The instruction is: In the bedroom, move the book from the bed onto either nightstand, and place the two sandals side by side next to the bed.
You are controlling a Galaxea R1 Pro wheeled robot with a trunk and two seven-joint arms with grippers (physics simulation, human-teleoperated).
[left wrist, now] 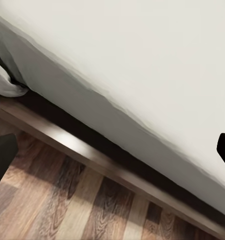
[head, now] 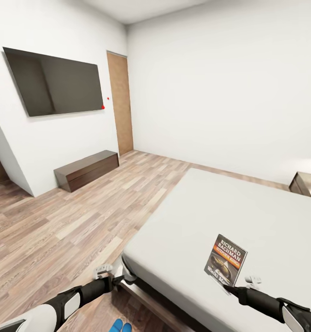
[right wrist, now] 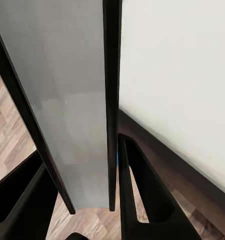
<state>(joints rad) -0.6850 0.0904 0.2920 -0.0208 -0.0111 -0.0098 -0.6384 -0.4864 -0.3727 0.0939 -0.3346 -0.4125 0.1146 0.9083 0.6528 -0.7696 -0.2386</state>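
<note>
The book [head: 225, 259], dark with an orange band and "Richard Bachman" lettering, stands upright just above the grey-beige mattress of the bed [head: 247, 212]. My right gripper [head: 227, 288] is shut on its lower edge. In the right wrist view the book [right wrist: 77, 100] runs edge-on between the two dark fingers [right wrist: 142, 195]. My left gripper [head: 120, 278] hangs open by the bed's near corner, well above the floor, with nothing between its fingers [left wrist: 3, 159]. The two blue sandals [head: 120, 326] lie together on the floor beside the bed, at the bottom edge of the head view. A nightstand [head: 307, 183] stands at the bed's far right.
A long low dark cabinet [head: 86, 169] sits against the left wall under a wall-mounted TV [head: 54, 83]. A tan door [head: 120, 103] is in the far corner. Open wood-plank floor [head: 81, 221] stretches left of the bed. The dark bed frame [left wrist: 92, 155] runs under the mattress edge.
</note>
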